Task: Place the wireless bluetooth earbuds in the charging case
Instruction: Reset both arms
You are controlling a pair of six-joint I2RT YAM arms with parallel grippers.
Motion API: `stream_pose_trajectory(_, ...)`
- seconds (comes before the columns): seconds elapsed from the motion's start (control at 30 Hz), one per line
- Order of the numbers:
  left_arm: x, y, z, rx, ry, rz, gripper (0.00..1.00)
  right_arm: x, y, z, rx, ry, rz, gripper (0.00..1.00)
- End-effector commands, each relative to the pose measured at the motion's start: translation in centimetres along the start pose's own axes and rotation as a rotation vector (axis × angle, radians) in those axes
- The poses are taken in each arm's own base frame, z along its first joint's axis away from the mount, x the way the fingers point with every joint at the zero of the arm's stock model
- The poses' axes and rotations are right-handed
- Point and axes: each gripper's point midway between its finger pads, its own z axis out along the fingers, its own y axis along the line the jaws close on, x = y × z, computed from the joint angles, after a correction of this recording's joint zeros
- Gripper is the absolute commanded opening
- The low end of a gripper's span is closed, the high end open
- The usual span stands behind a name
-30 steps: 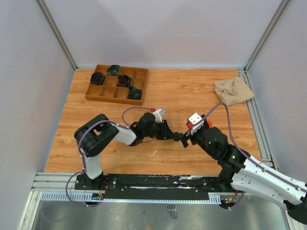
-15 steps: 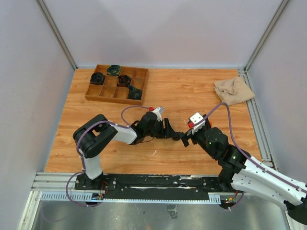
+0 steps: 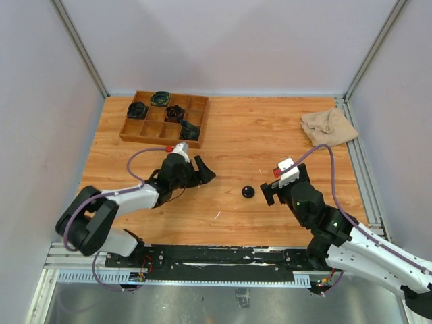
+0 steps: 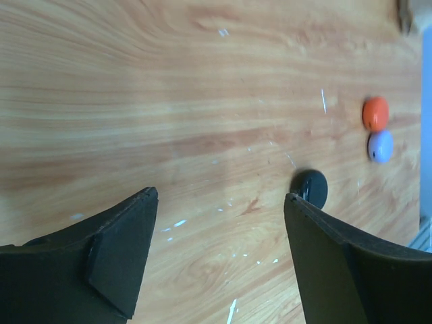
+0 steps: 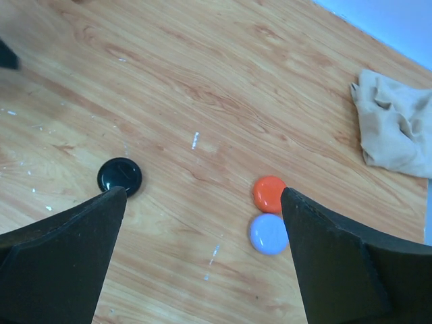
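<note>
The black charging case [image 3: 248, 192] lies flat on the worktop [image 3: 256, 142], lid side up. It is round, so it has no long axis. A faint mark crosses its top in the right wrist view, too small to read, and its inside is hidden.

Right of it lie an orange charging case [image 5: 269, 193] and a lavender charging case [image 5: 268, 233], flat and touching or nearly so. The top view hides both behind the right arm.

The left gripper [image 3: 206, 170] hangs well left of the black case, jaws apart over bare wood and empty. The right gripper [image 3: 267, 194] sits just right of the black case, jaws spread wide and empty.

Far behind and left of the black case, a wooden compartment tray [image 3: 164, 118] holds dark coiled items I cannot identify. A beige cloth [image 3: 329, 127] lies crumpled far behind and right of it.
</note>
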Motion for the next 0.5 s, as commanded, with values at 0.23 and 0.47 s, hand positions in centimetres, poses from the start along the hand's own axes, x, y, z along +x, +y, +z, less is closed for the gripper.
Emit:
stream_pose_trajectory(0.23,-7.3,3.0,-10.8,-0.119,-0.267,-0.027,0.95,-1.0,-6.7,-5.1,0.247,-0.004,0.206,0.99)
stream_pose_trajectory(0.47,-10.7,-0.7,-18.4,-0.096,-0.379,0.086,0.99,-1.7,-9.1,-8.4,0.281,-0.046,0.279,0.99)
